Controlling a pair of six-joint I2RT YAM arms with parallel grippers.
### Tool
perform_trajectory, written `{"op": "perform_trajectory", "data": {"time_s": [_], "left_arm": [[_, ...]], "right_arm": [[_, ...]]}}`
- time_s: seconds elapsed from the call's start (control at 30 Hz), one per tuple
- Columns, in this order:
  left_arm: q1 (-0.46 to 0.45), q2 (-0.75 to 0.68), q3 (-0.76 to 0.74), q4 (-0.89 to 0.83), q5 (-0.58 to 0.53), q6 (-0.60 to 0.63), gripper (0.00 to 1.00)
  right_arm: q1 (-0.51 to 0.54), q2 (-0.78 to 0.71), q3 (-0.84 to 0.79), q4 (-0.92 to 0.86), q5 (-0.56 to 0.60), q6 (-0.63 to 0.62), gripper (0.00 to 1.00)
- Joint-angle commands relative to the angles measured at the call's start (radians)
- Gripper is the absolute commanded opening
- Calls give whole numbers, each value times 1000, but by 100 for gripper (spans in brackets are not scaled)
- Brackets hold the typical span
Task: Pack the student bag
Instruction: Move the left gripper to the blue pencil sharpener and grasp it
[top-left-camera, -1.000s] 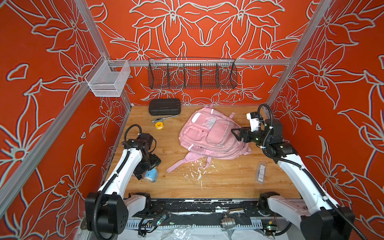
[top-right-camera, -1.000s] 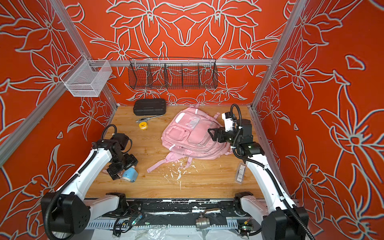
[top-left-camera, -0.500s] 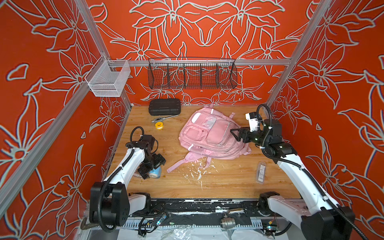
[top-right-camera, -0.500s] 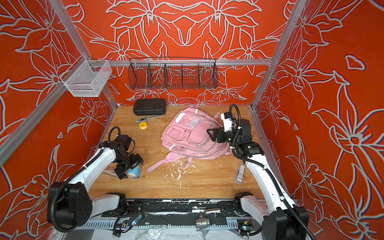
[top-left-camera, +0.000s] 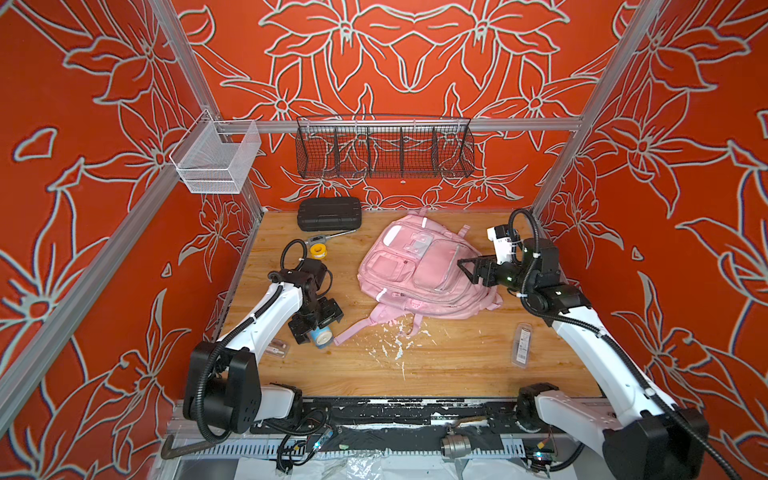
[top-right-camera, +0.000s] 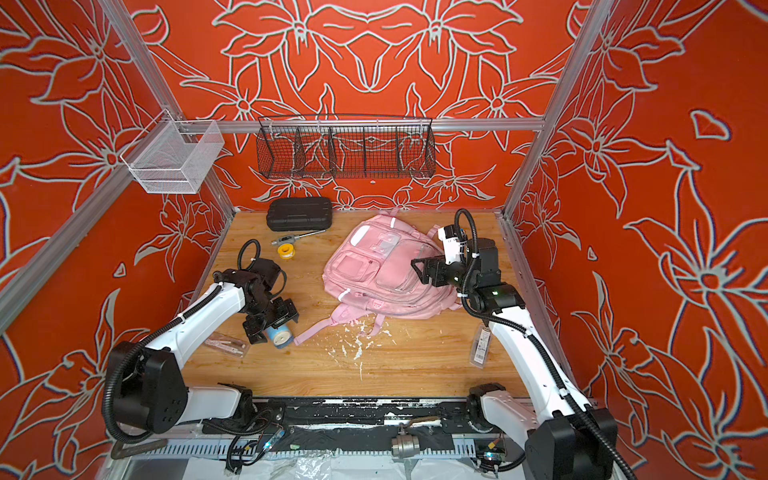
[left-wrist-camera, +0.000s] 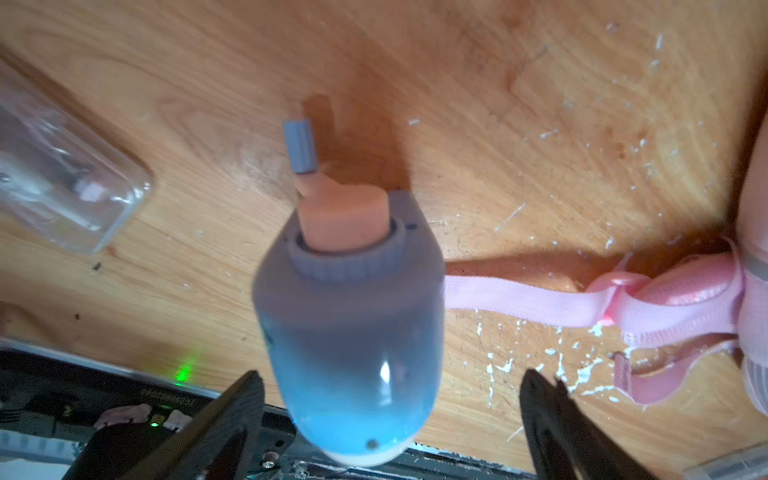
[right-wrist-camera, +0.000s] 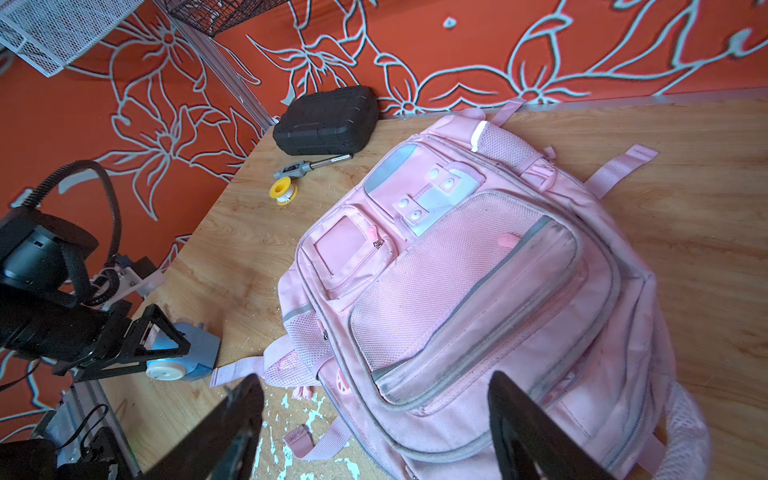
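The student bag (top-left-camera: 419, 270) (top-right-camera: 382, 270) (right-wrist-camera: 478, 291) is a pale-pink backpack lying front up in the middle of the wooden table, its pockets zipped. My right gripper (top-left-camera: 465, 268) (top-right-camera: 419, 268) (right-wrist-camera: 376, 380) hovers open over the bag's right side, holding nothing. A blue-grey pencil sharpener (top-left-camera: 321, 334) (top-right-camera: 279, 334) (left-wrist-camera: 349, 332) with a peach crank lies on the table left of the bag's strap (left-wrist-camera: 519, 299). My left gripper (top-left-camera: 318, 322) (top-right-camera: 272, 322) (left-wrist-camera: 392, 378) straddles it, open, with a gap on each side.
A black ribbed case (top-left-camera: 329, 214), a metal tool (top-left-camera: 328, 237) and a yellow tape roll (top-left-camera: 318, 249) lie at the back left. One clear packet (top-left-camera: 521, 345) lies by the right arm and a clear case (top-left-camera: 276, 347) under the left arm. White flakes (top-left-camera: 395, 345) litter the front. Two wire baskets (top-left-camera: 384, 145) (top-left-camera: 216, 160) hang on the walls.
My left gripper has swung right and turned over the sharpener, which has shifted a little to the right. The right arm has barely moved.
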Motion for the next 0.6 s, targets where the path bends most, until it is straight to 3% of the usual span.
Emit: {"op": "perform_trajectory", "data": {"time_s": [0.0,0.13,0.4,0.57], "left_arm": [[-1,37,0,-36,-62,7,93],[-2,67,-22,19,-41,-7,89],[-2,95,-44,79,-16,-1,70],[-2,83,-37,71,7,22,51]], "right_arm": [[10,6,14,5,-7,-4,84],[14,8,23,-5,-7,-9,84],[16,1,22,-13,-1,-10,83],[21,-1,20,-16,-9,-17,83]]}}
